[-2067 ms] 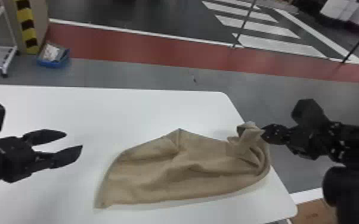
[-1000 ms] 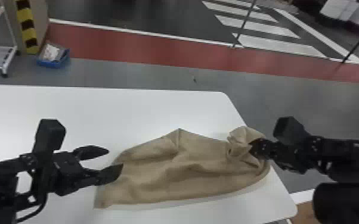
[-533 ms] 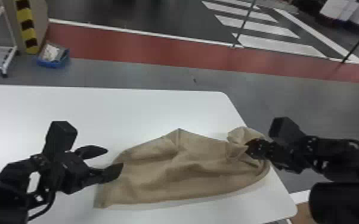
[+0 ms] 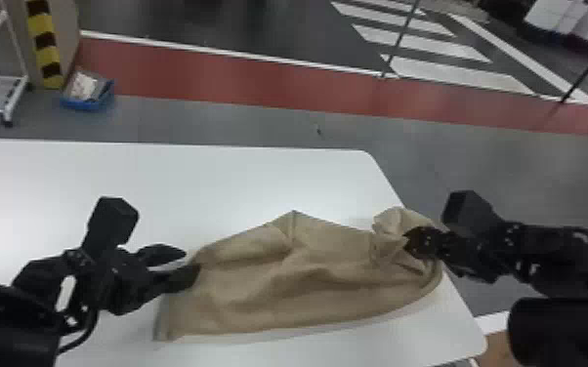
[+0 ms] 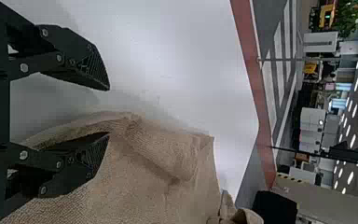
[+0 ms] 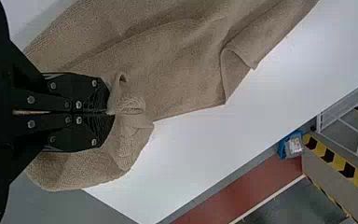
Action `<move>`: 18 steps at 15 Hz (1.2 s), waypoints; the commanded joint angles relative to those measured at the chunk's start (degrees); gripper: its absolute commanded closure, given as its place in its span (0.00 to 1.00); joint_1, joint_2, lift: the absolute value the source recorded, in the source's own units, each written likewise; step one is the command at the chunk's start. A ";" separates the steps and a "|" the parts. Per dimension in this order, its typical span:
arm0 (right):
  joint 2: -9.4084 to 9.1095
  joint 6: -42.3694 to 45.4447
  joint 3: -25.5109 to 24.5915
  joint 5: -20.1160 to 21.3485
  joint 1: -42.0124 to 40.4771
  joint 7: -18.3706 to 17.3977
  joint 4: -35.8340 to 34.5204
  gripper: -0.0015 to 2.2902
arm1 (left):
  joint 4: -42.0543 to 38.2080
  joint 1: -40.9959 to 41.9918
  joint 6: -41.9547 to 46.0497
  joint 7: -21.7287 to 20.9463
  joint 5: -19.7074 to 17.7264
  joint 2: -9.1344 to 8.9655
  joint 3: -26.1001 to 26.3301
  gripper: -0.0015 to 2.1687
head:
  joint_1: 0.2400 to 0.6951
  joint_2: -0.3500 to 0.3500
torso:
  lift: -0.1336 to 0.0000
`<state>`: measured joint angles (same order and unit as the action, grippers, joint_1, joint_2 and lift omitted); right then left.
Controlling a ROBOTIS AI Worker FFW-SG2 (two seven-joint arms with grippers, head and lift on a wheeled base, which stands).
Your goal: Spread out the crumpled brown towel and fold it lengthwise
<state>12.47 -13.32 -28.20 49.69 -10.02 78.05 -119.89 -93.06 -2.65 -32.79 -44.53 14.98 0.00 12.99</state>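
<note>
Head view puts the left hand (image 4: 192, 262) at the left end of the brown towel (image 4: 278, 293), its fingers well apart. One finger overlaps the cloth; whether it touches, I cannot tell. In the left wrist view the towel's rim runs between the fingers, with bare counter (image 4: 185, 180) beyond it. From that hand the cloth leads off to the robot's right, its long axis lying roughly left to right across the counter, at a slight slant. Along the far side it rises to a blunt peak (image 4: 294, 217); the near side is a smoother curve. The surface between is rumpled.

At the other end sits the right hand (image 6: 110, 112), fingers together and clamped on a bunched part of the towel, beside the counter's right edge, where some cloth reaches past it.

So the two hands bracket the length, and the left one is much the nearer to the loose end. The likely next step is for it to take hold there, then for both to draw apart along that axis to stretch out the wrinkles. The lengthwise fold would come after, across the narrow way. A shallow pinch might miss the rim or let it slip.
</note>
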 commanded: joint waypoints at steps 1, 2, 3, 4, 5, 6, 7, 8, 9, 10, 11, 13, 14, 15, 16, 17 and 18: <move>0.18 0.00 -0.37 0.06 0.09 0.28 0.09 0.65 | 0.07 -0.07 -0.21 0.14 -0.13 -0.15 0.28 0.76 | 1.00 0.00 | 0.07; 0.18 0.00 -0.45 -0.03 0.17 0.28 0.09 0.65 | -0.37 0.19 -1.97 0.14 -0.39 -0.15 0.19 0.92 | 1.00 0.00 | 0.07; 0.27 0.00 -0.63 -0.03 0.17 0.28 0.09 0.65 | -1.07 0.63 -3.91 -0.65 -0.39 -0.15 -0.07 0.99 | 1.00 0.00 | 0.07; 0.36 0.00 -0.72 -0.03 0.35 0.28 0.18 0.64 | -2.74 1.25 -4.43 -2.23 -0.39 -0.15 -0.51 0.99 | 1.00 0.00 | 0.07; 0.36 0.00 -0.81 -0.03 0.44 0.28 0.18 0.65 | -4.59 2.30 -4.61 -3.29 -0.66 -0.15 -1.13 0.99 | 1.00 0.00 | 0.07; 0.36 0.00 -0.98 -0.12 0.61 0.28 0.09 0.64 | -7.40 3.53 -4.79 -4.96 -0.83 -0.15 -2.71 0.99 | 1.00 0.00 | 0.07; 0.27 0.00 -0.98 -0.21 0.70 0.28 -0.08 0.64 | -10.74 5.02 -5.31 -6.54 -1.10 -0.15 -5.70 0.99 | 1.00 0.00 | 0.07; 0.18 0.00 -0.98 -0.38 0.70 0.28 -0.43 0.65 | -13.55 6.08 -5.84 -7.77 -2.06 -0.15 -8.77 0.99 | 1.00 0.00 | 0.07; -0.08 0.00 -0.89 -0.65 0.52 0.28 -0.96 0.64 | -16.27 6.96 -8.13 -9.79 -3.12 -0.15 -12.73 0.99 | 1.00 0.00 | 0.07; -0.08 0.00 -0.72 -1.17 0.00 0.28 -1.84 0.65 | -18.21 7.57 -9.71 -11.46 -3.91 -0.15 -15.80 0.99 | 1.00 0.00 | 0.07; -0.17 -0.18 -0.37 -1.53 -0.71 0.28 -3.07 0.65 | -19.79 8.45 -10.76 -12.69 -4.17 -0.15 -19.06 0.99 | 1.00 0.00 | 0.07; -1.58 -0.18 0.60 -2.23 -2.20 0.28 -6.15 0.65 | -21.02 9.77 -11.11 -14.98 -4.96 -0.15 -24.95 0.99 | 1.00 0.00 | 0.07; -1.84 -0.70 1.57 -2.84 -3.25 0.28 -7.64 0.64 | -21.02 9.86 -10.94 -15.24 -5.40 -0.15 -27.32 0.99 | 1.00 0.04 | 0.07; -2.63 -0.70 2.27 -3.81 -4.22 0.28 -9.13 0.64 | -20.58 9.60 -10.94 -15.06 -5.31 -0.15 -29.43 0.99 | 1.00 0.07 | 0.07; -3.07 -0.53 3.59 -3.81 -4.75 0.28 -9.66 0.64 | -19.09 8.80 -10.94 -14.98 -5.23 -0.15 -30.92 0.99 | 1.00 0.11 | 0.07; -3.16 -0.70 4.64 -3.81 -4.92 0.28 -9.84 0.64 | -17.51 8.10 -10.76 -14.10 -4.96 -0.15 -31.36 0.99 | 1.00 0.21 | 0.07; -3.95 -0.35 5.26 -4.25 -4.92 0.28 -9.93 0.65 | -15.48 7.22 -9.36 -12.16 -4.61 -0.15 -31.45 0.99 | 1.00 0.25 | 0.07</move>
<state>9.31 -13.95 -24.09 45.85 -14.74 78.05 -129.48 -111.08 5.66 -43.38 -57.85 9.98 0.00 -17.87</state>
